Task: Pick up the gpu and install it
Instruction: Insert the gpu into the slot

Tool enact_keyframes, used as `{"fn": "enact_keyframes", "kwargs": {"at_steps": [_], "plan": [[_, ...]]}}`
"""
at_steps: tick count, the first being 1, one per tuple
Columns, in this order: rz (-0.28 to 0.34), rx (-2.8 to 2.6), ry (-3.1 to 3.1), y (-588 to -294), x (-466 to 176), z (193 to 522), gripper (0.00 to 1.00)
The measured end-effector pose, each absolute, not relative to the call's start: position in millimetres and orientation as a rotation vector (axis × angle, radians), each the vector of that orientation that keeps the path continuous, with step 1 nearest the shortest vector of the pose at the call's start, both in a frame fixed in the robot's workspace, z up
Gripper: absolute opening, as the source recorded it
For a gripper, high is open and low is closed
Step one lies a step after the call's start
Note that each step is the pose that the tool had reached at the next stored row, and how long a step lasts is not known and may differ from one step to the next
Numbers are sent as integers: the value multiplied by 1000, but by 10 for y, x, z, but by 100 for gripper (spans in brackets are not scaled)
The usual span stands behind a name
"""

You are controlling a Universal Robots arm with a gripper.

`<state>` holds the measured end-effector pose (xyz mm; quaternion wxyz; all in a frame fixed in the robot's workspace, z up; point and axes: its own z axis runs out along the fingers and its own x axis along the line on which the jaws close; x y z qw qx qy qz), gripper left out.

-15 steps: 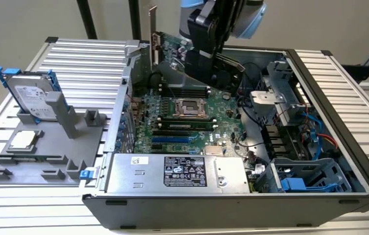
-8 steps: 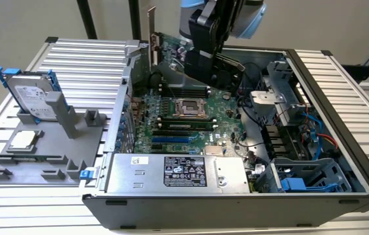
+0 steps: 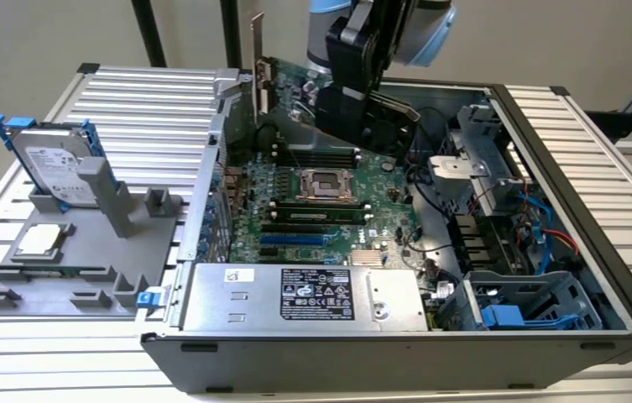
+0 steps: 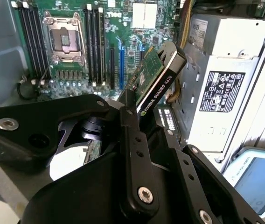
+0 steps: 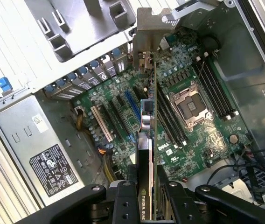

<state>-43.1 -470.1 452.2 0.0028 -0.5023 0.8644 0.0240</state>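
Fingers of the gripper are clamped on the graphics card. We see it held edge-down above the motherboard, not touching, its long axis roughly along the blue slot.

Arm as I see it: grey metal tube at the wrist, pale blue cap on the joint. Black boxy housing under that in the exterior view. Gripper is matte black all over, built from flat bar links with rounded ends. Silver hex-socket screws mark the pivots in both wrist views. The finger bar is narrow, with a row of small dark holes along it. Link edges look machined and catch a slight sheen in the light.
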Motion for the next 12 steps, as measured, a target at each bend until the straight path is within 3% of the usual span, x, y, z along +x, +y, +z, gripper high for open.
{"fn": "enact_keyframes", "kwargs": {"at_steps": [12], "plan": [[75,-1594,2700,-4701,-431,4522,0]]}}
